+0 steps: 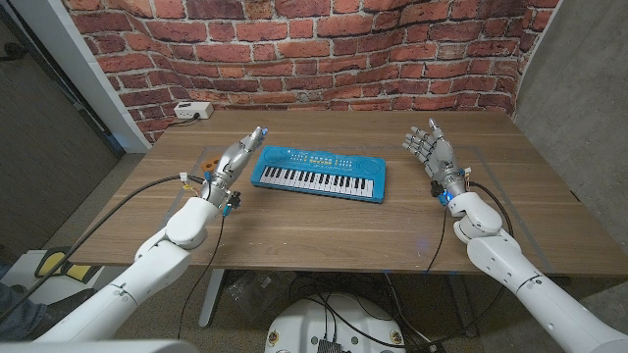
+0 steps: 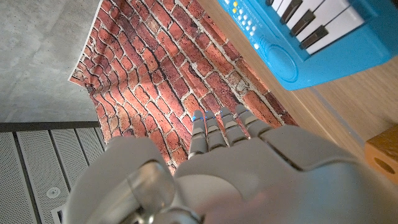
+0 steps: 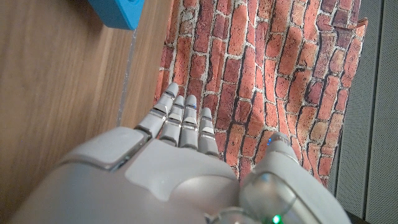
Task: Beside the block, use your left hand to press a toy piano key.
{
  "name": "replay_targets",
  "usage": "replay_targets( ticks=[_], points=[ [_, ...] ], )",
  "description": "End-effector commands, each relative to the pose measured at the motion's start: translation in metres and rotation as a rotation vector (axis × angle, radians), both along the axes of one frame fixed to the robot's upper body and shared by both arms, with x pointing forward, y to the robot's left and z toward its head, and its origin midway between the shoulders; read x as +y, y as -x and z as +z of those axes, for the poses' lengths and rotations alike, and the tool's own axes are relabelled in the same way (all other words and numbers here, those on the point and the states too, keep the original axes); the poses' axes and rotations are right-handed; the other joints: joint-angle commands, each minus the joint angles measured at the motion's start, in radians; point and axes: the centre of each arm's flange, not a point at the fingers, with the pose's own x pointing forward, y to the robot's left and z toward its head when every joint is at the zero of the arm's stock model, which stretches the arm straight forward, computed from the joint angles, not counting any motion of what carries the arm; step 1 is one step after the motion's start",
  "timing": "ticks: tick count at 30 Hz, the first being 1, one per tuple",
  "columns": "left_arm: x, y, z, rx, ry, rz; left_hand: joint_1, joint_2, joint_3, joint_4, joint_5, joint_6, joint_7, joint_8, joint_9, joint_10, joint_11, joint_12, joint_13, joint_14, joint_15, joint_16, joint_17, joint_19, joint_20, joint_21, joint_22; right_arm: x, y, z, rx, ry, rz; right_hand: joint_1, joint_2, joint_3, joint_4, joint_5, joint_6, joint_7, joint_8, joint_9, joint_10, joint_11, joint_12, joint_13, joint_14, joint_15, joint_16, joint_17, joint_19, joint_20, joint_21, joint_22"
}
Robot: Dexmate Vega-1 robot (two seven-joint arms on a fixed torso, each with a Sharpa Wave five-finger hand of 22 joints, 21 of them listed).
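Note:
The blue toy piano (image 1: 319, 173) lies at the middle of the wooden table (image 1: 324, 230), its black and white keys facing me. My left hand (image 1: 238, 155) hovers just off the piano's left end, fingers straight and apart, holding nothing. The left wrist view shows that hand (image 2: 249, 168) from behind, the piano's corner (image 2: 311, 43) beyond its fingers, and an orange-brown wooden block (image 2: 382, 157) at the picture's edge beside the hand. My right hand (image 1: 429, 149) stands upright to the right of the piano, fingers spread and empty; its palm side is in the right wrist view, with a piano corner (image 3: 118, 12).
A white socket box (image 1: 193, 111) sits at the table's back left corner. A brick-patterned backdrop (image 1: 324, 49) hangs right behind the table. Cables run along my left forearm (image 1: 186, 186). Bare wood lies in front of the piano.

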Motion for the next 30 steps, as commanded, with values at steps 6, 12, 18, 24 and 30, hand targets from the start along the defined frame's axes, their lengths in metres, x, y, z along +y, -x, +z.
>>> replay_targets(
  ticks=[6, 12, 18, 24, 30],
  points=[
    [0.002, -0.006, -0.003, 0.027, 0.009, 0.008, 0.0, -0.006, -0.007, 0.0, -0.004, 0.001, 0.01, -0.002, 0.003, 0.001, 0.006, 0.0, 0.003, -0.003, 0.003, -0.002, 0.002, -0.003, -0.001, -0.002, 0.0, 0.006, 0.004, 0.003, -0.02, 0.052, -0.061, -0.01, 0.001, -0.005, 0.0, 0.003, 0.011, -0.02, 0.003, 0.005, 0.022, -0.02, 0.01, 0.001, 0.017, -0.008, 0.003, 0.002, 0.01, 0.004, -0.007, 0.006],
    [0.001, -0.006, 0.001, 0.031, -0.017, 0.038, 0.0, -0.006, -0.007, 0.0, -0.005, -0.006, 0.009, -0.004, 0.003, 0.001, 0.005, 0.0, 0.003, -0.003, 0.003, -0.002, 0.002, -0.002, 0.001, -0.002, 0.0, 0.009, -0.001, 0.007, -0.015, 0.066, -0.059, -0.01, 0.0, -0.006, -0.001, 0.004, 0.018, -0.029, 0.005, 0.005, 0.021, -0.015, 0.009, 0.0, 0.019, -0.011, 0.003, 0.002, 0.011, 0.004, -0.009, 0.006],
    [0.001, -0.005, 0.004, 0.037, -0.016, 0.04, 0.0, -0.006, -0.007, -0.001, -0.006, -0.011, 0.009, -0.005, 0.003, 0.001, 0.008, 0.0, 0.003, -0.002, 0.003, -0.001, 0.002, -0.001, 0.002, -0.002, 0.0, 0.012, -0.009, 0.01, -0.021, 0.063, -0.039, -0.01, 0.001, -0.006, -0.001, 0.004, 0.021, -0.011, 0.005, 0.005, 0.018, -0.005, 0.007, 0.0, 0.018, -0.008, 0.001, 0.001, 0.012, 0.005, -0.013, 0.006],
    [0.001, -0.002, 0.008, 0.015, -0.022, 0.032, 0.001, -0.006, -0.008, -0.001, -0.007, -0.013, 0.009, -0.005, 0.003, 0.003, 0.006, 0.001, 0.003, -0.001, 0.005, -0.001, 0.002, 0.0, 0.006, -0.003, 0.0, 0.014, -0.014, 0.011, -0.027, 0.058, -0.029, -0.01, 0.002, -0.006, -0.001, 0.004, 0.021, -0.011, 0.004, 0.005, 0.018, -0.005, 0.007, 0.0, 0.018, -0.007, 0.001, 0.001, 0.012, 0.006, -0.014, 0.007],
    [0.003, -0.003, 0.006, 0.006, 0.001, 0.01, 0.002, -0.007, -0.008, -0.001, -0.007, -0.013, 0.01, -0.005, 0.003, 0.007, 0.005, 0.003, 0.003, 0.006, 0.007, 0.002, 0.002, 0.006, 0.008, -0.001, 0.0, 0.016, -0.016, 0.015, -0.028, 0.07, -0.022, -0.01, 0.003, -0.006, -0.002, 0.004, 0.021, -0.011, 0.004, 0.005, 0.018, -0.005, 0.007, 0.0, 0.018, -0.006, 0.001, 0.001, 0.013, 0.006, -0.016, 0.007]
  ],
)
